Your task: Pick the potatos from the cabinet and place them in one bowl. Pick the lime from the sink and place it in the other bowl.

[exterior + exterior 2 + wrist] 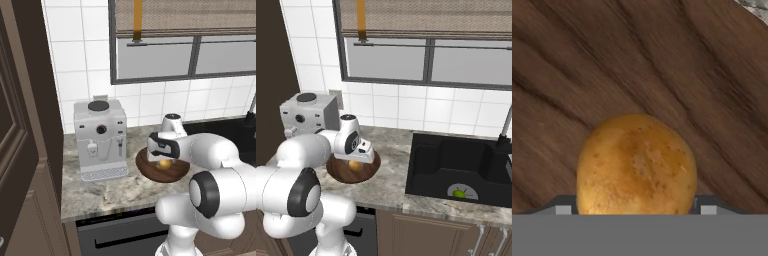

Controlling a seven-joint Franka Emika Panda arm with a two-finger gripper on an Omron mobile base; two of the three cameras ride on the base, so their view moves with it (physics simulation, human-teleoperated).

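1 potato [636,165] in 1 wooden bowl [150,167], 1 lime [458,193] in sink [431,155].

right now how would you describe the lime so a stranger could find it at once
Look right of the window counter to the black sink. The lime lies on its floor, over the round drain. It is small, round and yellow-green, unlike the golden-brown potato in the wooden bowl.

My arm [215,155] folds forward from the base, elbow bent, wrist turned down. My gripper [633,210] points straight down, low, jaws spread wide apart, one fingertip [562,206] on each side, neither pressing inward.
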